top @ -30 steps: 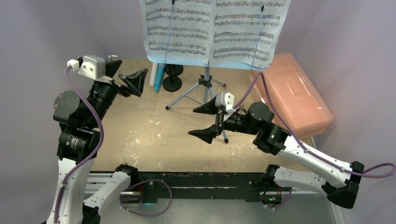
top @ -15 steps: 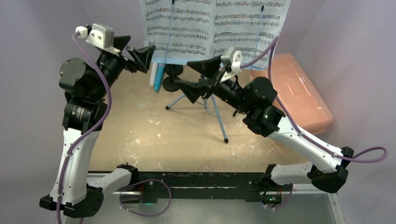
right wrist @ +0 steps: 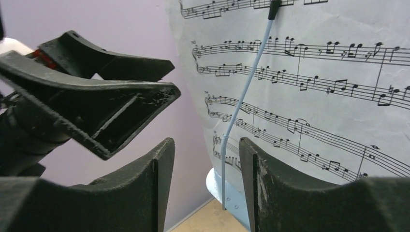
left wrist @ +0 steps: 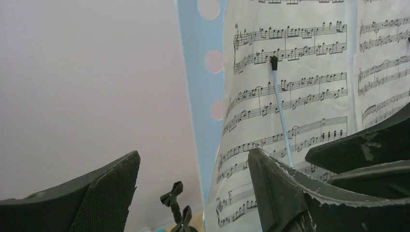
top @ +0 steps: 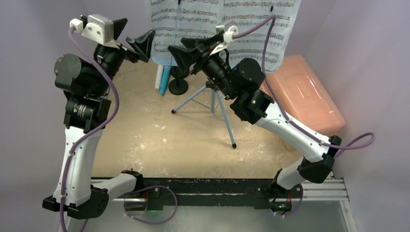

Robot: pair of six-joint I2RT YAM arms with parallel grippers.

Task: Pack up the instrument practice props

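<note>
Printed sheet-music pages [top: 222, 29] stand on the light-blue perforated rack [top: 167, 60] at the back centre, on its tripod legs [top: 212, 99]. A white and a blue toy microphone [top: 162, 79] lie beside two black round-based mic holders [top: 178, 87] under the rack. My left gripper [top: 133, 38] is open and empty at the left page's left edge; that edge [left wrist: 241, 121] and the rack [left wrist: 198, 72] show between its fingers. My right gripper [top: 178, 48] is open and empty, facing the left page's lower left corner [right wrist: 314, 96] and its thin blue retaining wire [right wrist: 241, 101].
The pink translucent box [top: 304, 94] lies shut at the right, against the wall. Purple walls close the back and both sides. A mic holder's clip [left wrist: 176, 208] pokes up below the left gripper. The two grippers are close together, the left one [right wrist: 96, 106] showing in the right wrist view.
Both arms rose and swung back toward the left page. The right gripper went from the tripod's front leg up to the rack. Both stayed open.
</note>
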